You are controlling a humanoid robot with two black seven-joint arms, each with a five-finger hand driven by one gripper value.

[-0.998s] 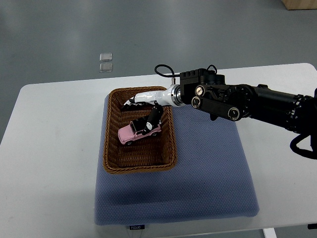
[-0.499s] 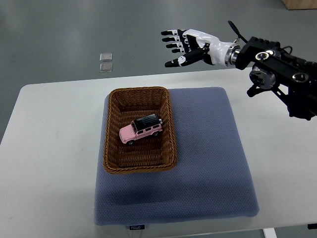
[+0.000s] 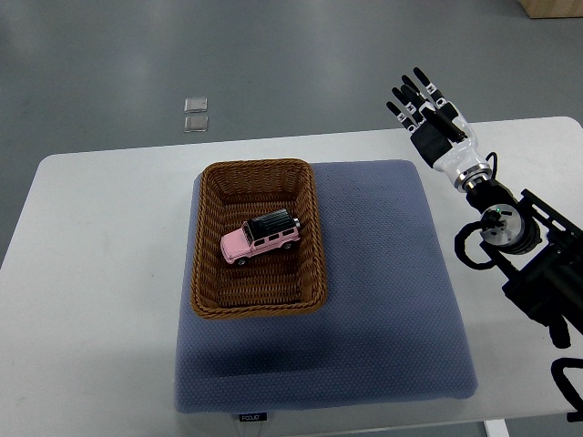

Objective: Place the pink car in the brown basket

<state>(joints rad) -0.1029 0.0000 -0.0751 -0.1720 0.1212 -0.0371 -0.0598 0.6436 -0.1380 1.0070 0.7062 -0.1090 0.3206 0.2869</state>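
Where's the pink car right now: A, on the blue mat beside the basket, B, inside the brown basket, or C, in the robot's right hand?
B: the pink car lies inside the brown basket, and the right hand is well off to the side, fingers open and empty.

— Is any writing to be read here?
— One small tag (image 3: 249, 418) is seen at the front edge of the blue cushion (image 3: 392, 300), near its left corner. Pale letters are printed on it.
— Can the word be made out?
— Only loosely. Something like "FOOJO" is suggested, but the letters are too small to be read with certainty.
— And elsewhere?
— Nothing legible is found on the pink car (image 3: 260, 238), the brown basket (image 3: 198, 255) or the two clear squares (image 3: 194, 105) lying on the floor.
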